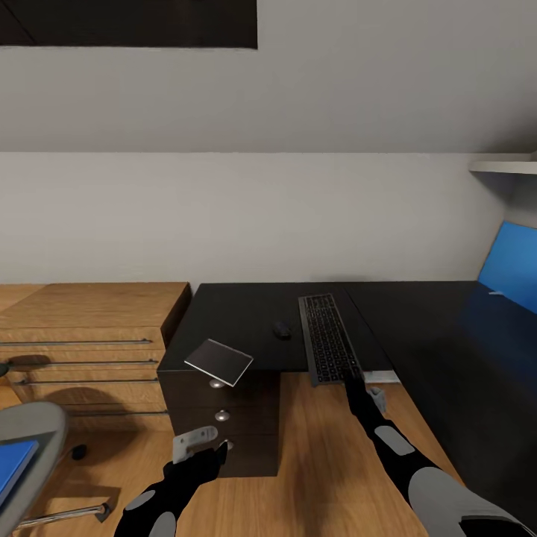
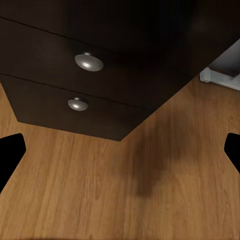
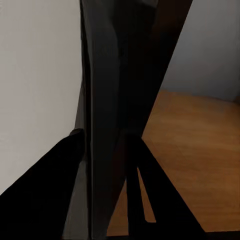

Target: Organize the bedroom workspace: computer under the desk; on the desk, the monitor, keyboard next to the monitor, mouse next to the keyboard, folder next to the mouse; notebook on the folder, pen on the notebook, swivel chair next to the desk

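The keyboard [image 1: 330, 348] lies on the black desk [image 1: 418, 313], long axis running away from the robot, its near end overhanging the edge, the mouse [image 1: 282, 330] just beside it. The right gripper [image 1: 350, 379] is clamped on that near end. The left gripper [image 1: 201, 446] hangs low by the drawers [image 1: 224, 421], fingers apart and empty.

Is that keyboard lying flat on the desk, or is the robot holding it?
Held. The right gripper is shut on the keyboard at its near end, a finger on either side of it, above the desk.
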